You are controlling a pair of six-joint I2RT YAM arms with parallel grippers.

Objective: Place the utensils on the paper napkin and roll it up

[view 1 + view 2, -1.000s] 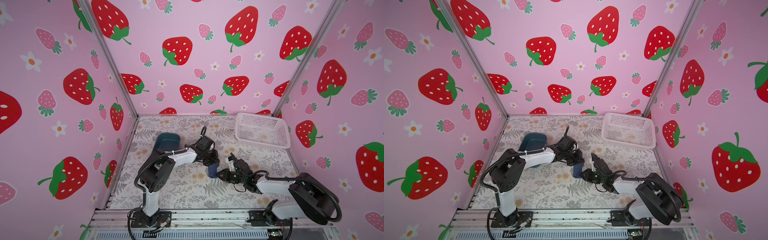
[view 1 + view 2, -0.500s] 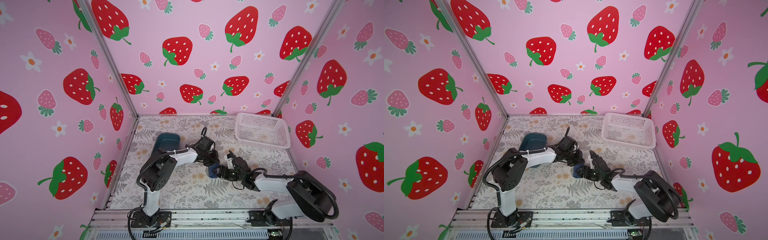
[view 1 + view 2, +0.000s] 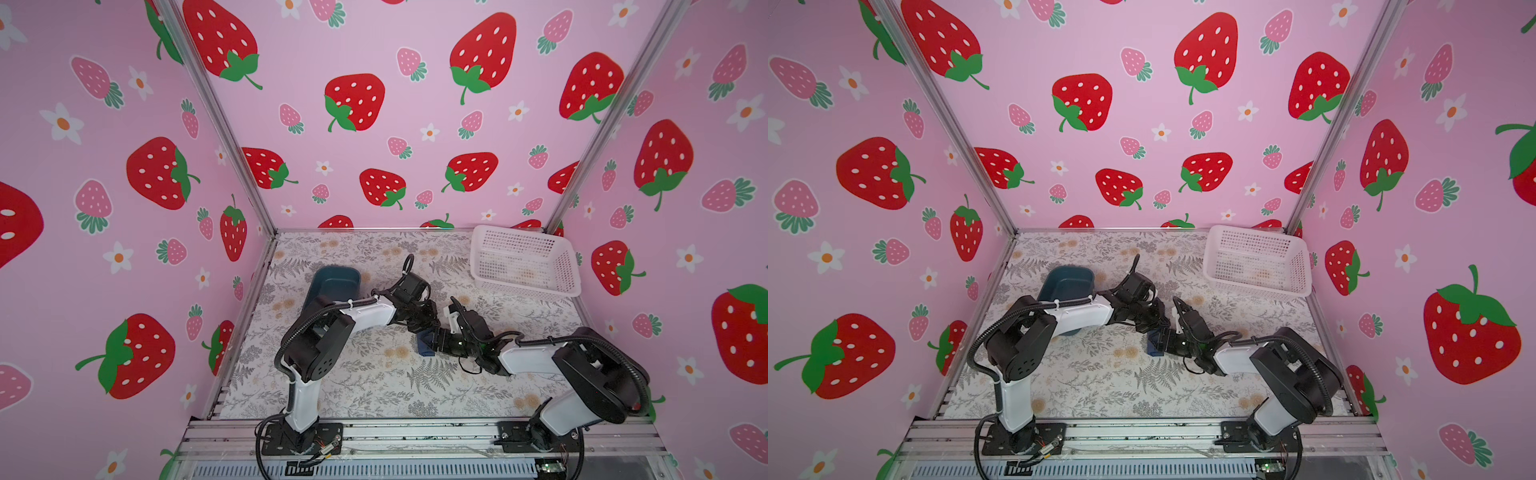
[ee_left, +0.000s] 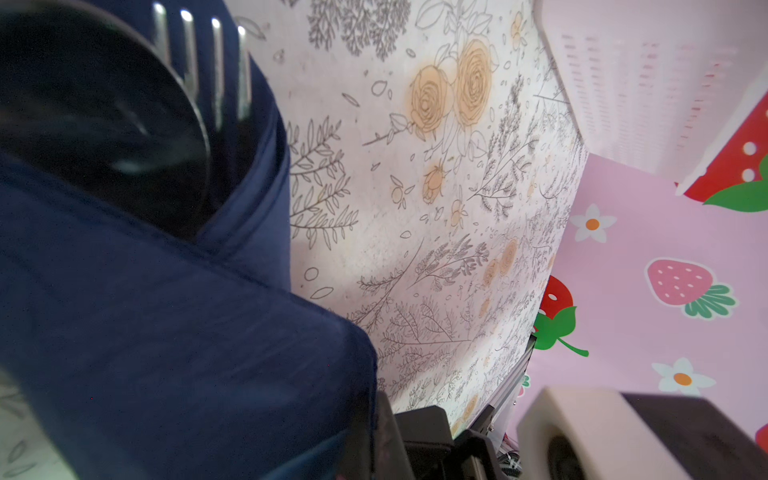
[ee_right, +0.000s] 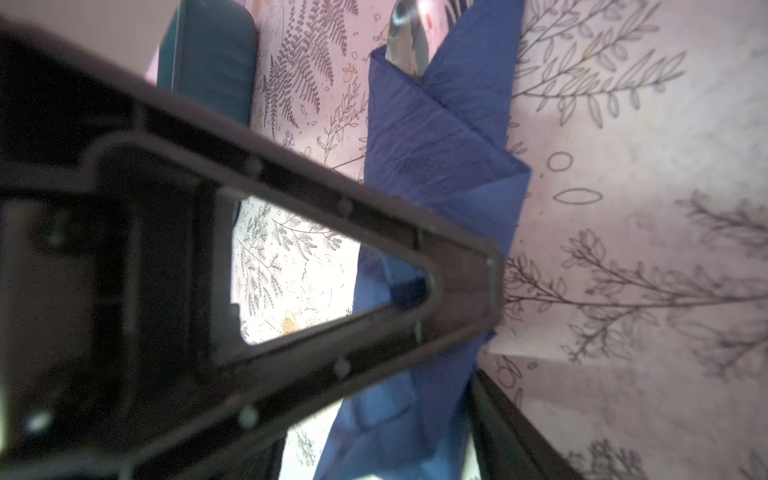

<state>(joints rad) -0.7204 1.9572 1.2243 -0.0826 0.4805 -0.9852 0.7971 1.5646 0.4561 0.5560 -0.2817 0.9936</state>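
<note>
The paper napkin (image 3: pixel 424 345) (image 3: pixel 1156 348) lies mid-table as a dark navy roll wrapped round the utensils. Fork tines (image 4: pixel 199 54) and a spoon bowl (image 4: pixel 104 116) stick out of the roll (image 4: pixel 166 332); their tips (image 5: pixel 409 37) also poke out of the folded napkin (image 5: pixel 436 137). My left gripper (image 3: pixel 428 323) (image 3: pixel 1156 323) is shut and sits against the roll's far end; one finger (image 4: pixel 386 436) shows beside the paper. My right gripper (image 3: pixel 437 338) (image 3: pixel 1165 340) (image 5: pixel 484 336) stands open, with a finger on each side of the roll's near end.
A dark teal tub (image 3: pixel 332 282) (image 3: pixel 1067 282) (image 5: pixel 212 54) sits at the back left, partly under the left arm. A white mesh basket (image 3: pixel 523 259) (image 3: pixel 1256 257) (image 4: pixel 623 83) stands in the back right corner. Pink strawberry walls close in three sides.
My right gripper's jaws have spread from nearly shut, and it has edged a little closer onto the roll. The left arm and the napkin roll have stayed put.
</note>
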